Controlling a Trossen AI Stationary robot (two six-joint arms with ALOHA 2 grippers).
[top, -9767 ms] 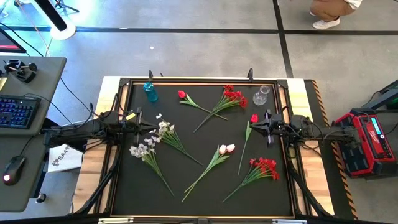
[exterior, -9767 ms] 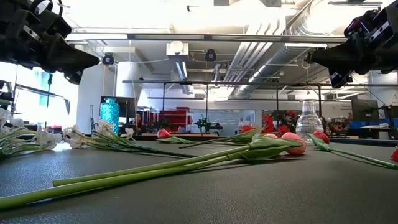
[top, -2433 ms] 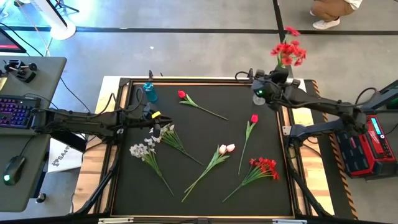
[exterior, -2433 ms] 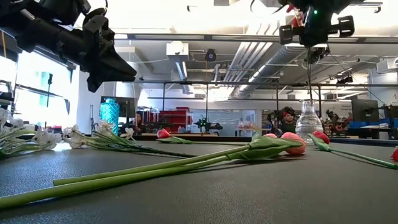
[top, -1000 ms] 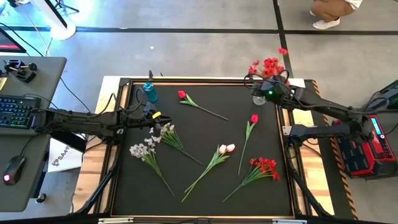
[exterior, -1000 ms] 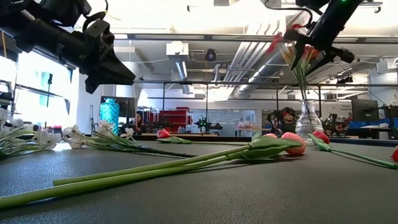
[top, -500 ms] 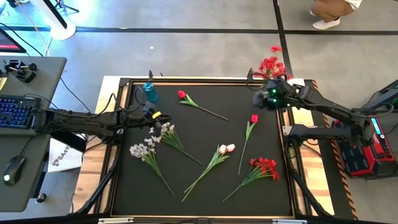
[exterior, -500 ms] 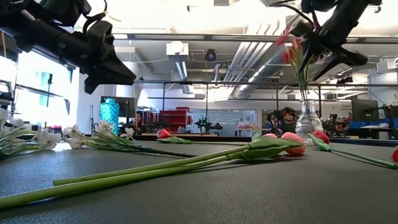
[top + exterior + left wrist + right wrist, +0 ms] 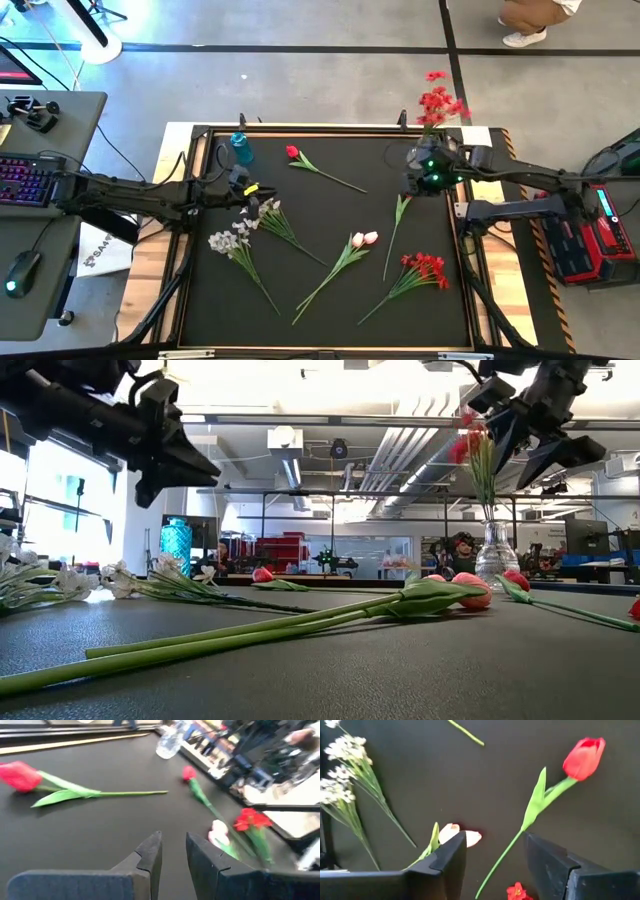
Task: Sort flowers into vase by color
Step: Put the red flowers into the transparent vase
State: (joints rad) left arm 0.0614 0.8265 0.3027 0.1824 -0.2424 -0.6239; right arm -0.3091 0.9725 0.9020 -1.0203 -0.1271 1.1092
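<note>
Black-topped bench (image 9: 330,310) with 2 arms, seen from above and at surface level. The landmark is the clear glass vase (image 9: 496,555), standing at the bench's far right corner.

A red clustered spray (image 9: 437,102) stands in the clear glass vase, its green stem upright in the narrow neck and its blossoms fanned out above.

The right gripper (image 9: 418,178) hangs just beside the vase, on its near side, over a single red bud (image 9: 583,757) with a long green stem and 1 leaf; its fingers (image 9: 451,854) are spread and hold nothing.

A second red spray (image 9: 425,268) lies well nearer than the vase. 2 pale pink-white tulips (image 9: 364,239) lie toward the bench's middle, stems together.

Another red bud (image 9: 293,152) lies left of the vase, along the far edge. A blue vase (image 9: 241,148) stands farther left still.

2 white blossom sprays (image 9: 228,241) lie well to the vase's left. The left gripper (image 9: 252,198) hovers just beside them, fingers (image 9: 150,855) slightly parted and empty.
</note>
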